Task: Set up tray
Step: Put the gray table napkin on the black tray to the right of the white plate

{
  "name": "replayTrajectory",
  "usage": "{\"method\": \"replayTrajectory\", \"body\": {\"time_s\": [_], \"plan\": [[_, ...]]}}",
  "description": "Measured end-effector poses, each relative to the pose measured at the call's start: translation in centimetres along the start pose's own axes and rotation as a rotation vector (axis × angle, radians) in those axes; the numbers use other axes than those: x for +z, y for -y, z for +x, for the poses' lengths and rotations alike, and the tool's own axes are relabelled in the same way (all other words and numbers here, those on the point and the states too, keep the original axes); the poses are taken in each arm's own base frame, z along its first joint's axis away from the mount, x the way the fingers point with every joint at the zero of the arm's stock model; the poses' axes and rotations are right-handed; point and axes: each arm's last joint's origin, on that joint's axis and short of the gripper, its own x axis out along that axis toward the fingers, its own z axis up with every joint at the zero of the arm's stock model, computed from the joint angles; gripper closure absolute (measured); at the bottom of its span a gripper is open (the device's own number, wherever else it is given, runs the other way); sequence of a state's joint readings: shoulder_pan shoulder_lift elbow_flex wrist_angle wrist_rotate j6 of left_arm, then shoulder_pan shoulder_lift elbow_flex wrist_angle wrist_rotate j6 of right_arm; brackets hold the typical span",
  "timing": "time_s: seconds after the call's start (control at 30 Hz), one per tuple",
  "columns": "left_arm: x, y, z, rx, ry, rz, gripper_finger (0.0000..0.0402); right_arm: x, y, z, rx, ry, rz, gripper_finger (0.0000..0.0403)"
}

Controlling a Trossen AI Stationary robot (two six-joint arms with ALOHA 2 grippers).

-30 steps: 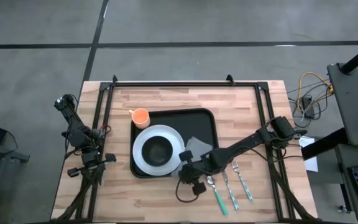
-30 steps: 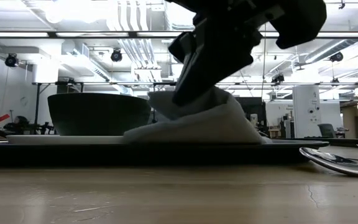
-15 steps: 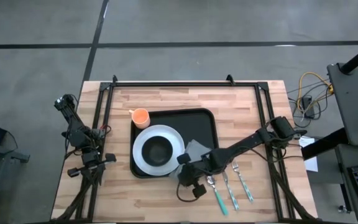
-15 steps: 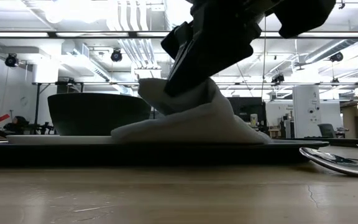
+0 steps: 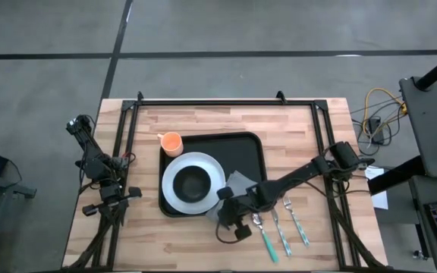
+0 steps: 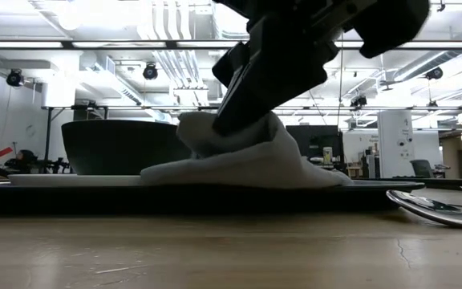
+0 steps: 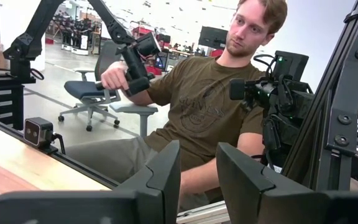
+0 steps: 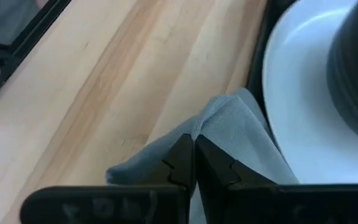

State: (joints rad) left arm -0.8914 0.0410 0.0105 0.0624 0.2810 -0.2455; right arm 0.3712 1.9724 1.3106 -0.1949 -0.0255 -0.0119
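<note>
The black tray [image 5: 249, 148] lies mid-table and carries a white plate [image 5: 174, 199] with a dark bowl [image 5: 193, 183]; an orange cup [image 5: 171, 142] stands at its far left corner. A grey napkin [image 5: 240, 180] lies on the tray's near right part, beside the plate. My right gripper [image 5: 224, 195] is shut on the napkin. In the low view the napkin [image 6: 255, 160] rises into a peak under the right gripper [image 6: 219, 124], its lower edges resting on the tray [image 6: 175, 197]. My left gripper [image 5: 131, 194] waits open at the table's left edge. My right gripper pinches a raised fold of the napkin [image 8: 197, 134] between its two fingertips [image 8: 180, 158], slanting down from the table's near right side. The pinched fold [image 6: 195, 128] is held up above the tray; the rest of the cloth drapes slack below it and lies on the tray.
A spoon [image 5: 258, 221] and two more green-handled utensils [image 5: 283, 227] lie on the wood to the tray's near right; the spoon [image 6: 431, 209] shows low in the low view. A person [image 7: 216, 118] sits beyond the table's near side.
My right gripper has carried the pinched fold toward the plate at about the same height. The napkin's peak has shifted left, and its left edge has spread out along the tray toward the bowl, while its right part has stayed put.
</note>
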Motion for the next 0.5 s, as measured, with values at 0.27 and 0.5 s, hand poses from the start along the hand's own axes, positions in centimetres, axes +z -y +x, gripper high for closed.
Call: {"method": "replayTrajectory", "body": {"time_s": [0.27, 0.5], "plan": [[0.0, 0.0, 0.0, 0.0, 0.0, 0.0, 0.0317, 0.01, 0.63, -0.02, -0.041, 0.002, 0.086, 0.0386], [0.0, 0.0, 0.0, 0.0, 0.0, 0.0, 0.0317, 0.22, 0.91, -0.04, -0.044, 0.026, 0.165, 0.0335]]}}
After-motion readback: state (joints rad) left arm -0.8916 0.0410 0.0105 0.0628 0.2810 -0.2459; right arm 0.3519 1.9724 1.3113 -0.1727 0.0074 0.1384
